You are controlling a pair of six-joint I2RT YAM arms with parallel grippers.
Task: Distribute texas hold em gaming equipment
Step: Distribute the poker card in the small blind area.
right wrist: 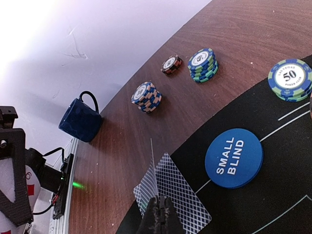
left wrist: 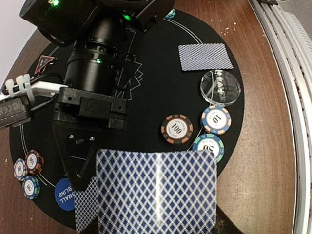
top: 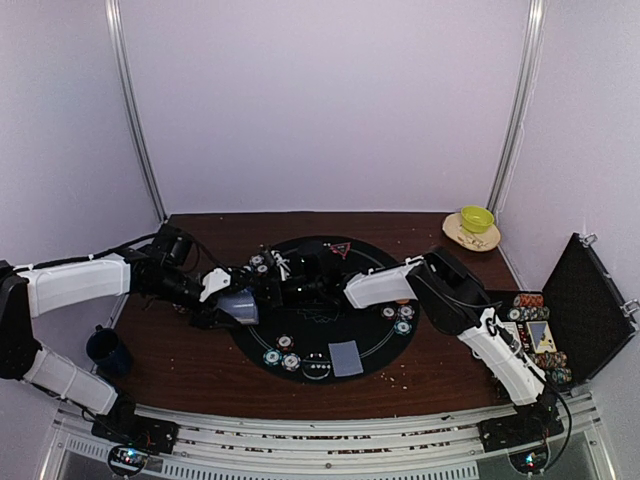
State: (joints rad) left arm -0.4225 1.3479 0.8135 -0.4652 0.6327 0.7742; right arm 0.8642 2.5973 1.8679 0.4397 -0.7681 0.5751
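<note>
My left gripper (top: 232, 310) is shut on a deck of blue-backed playing cards (left wrist: 156, 192), which hides its fingers, over the near-left rim of the round black mat (top: 385, 340). My right gripper (right wrist: 160, 214) is shut on one card (right wrist: 154, 170), held edge-on just above another card (right wrist: 185, 197) that lies at the mat's edge. Beside it is the blue SMALL BLIND button (right wrist: 234, 157). In the left wrist view the right gripper (left wrist: 80, 187) points down next to the deck. Poker chips (left wrist: 177, 129), a clear disc (left wrist: 221, 87), a face-down card (left wrist: 204, 57) and a red triangle marker (left wrist: 44, 63) lie on the mat.
Three chip stacks (right wrist: 146, 96) stand on the wooden table by a dark blue mug (right wrist: 80, 120). A yellow-green bowl (top: 477, 218) sits at the back right. An open black case (top: 585, 305) with chips (top: 530, 300) stands at the right. The metal rail (left wrist: 287, 58) runs along the near edge.
</note>
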